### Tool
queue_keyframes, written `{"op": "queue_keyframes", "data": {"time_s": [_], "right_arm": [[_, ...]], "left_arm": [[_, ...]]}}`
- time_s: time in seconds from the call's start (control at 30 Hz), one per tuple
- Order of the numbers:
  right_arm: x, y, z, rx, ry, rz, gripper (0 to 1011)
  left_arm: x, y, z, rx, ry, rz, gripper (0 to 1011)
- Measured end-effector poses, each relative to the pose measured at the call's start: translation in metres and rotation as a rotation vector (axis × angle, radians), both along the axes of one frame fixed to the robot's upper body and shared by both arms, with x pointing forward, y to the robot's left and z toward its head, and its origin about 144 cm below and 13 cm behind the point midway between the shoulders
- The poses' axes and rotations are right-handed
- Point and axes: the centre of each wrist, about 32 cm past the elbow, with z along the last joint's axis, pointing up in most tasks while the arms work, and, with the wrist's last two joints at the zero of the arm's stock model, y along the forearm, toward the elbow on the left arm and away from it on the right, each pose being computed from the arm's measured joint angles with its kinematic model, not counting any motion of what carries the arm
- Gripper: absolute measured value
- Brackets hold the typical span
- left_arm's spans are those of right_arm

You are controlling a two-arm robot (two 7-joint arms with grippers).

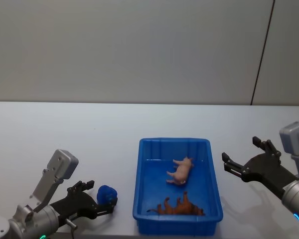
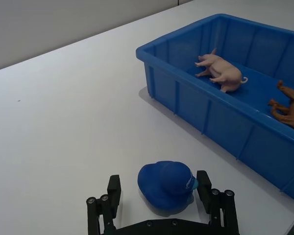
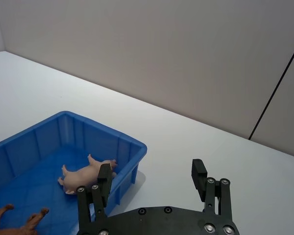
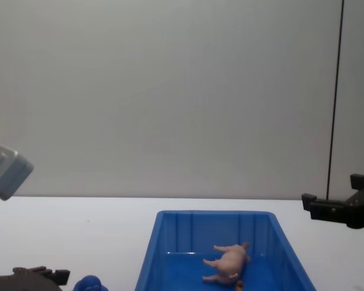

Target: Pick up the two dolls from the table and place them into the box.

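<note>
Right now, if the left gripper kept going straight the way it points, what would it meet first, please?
The left gripper would meet the dark blue doll first; it already sits on the table between the open fingers.

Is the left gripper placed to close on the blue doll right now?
Probably yes. The left gripper is open with the blue doll sitting on the table between its fingers, and nothing stands between them. The box lies beyond.

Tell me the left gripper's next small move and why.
Probably close the fingers. The left gripper is open with the blue doll sitting on the table between its fingers, beside the box. The pink doll already lies in the box; the right gripper hovers open.
</note>
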Motion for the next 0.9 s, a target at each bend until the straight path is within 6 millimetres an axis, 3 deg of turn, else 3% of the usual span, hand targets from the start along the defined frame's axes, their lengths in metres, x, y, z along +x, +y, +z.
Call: {"op": "queue_keyframes", "data": {"time_s": [0.27, 0.37, 0.47, 0.67, 0.9], "right_arm": [[0.0, 0.0, 0.0, 0.0, 0.0, 0.0, 1001], [0.0, 0.0, 0.0, 0.0, 0.0, 0.0, 1001], [0.0, 0.0, 0.0, 0.0, 0.0, 0.0, 1001], [0.0, 0.0, 0.0, 0.0, 0.0, 0.0, 1001], [0.0, 0.0, 0.0, 0.0, 0.0, 0.0, 1001]], "left_arm": [[0.007, 0.002, -0.003, -0.003, 0.01, -0.03, 834], [0.008, 0.003, -0.004, -0.004, 0.012, -0.041, 704], [0.009, 0.004, -0.004, -0.004, 0.011, -0.045, 640], [0.008, 0.005, -0.001, -0.001, -0.001, -0.051, 580], [0.008, 0.004, 0.016, 0.022, -0.054, -0.056, 529]]}}
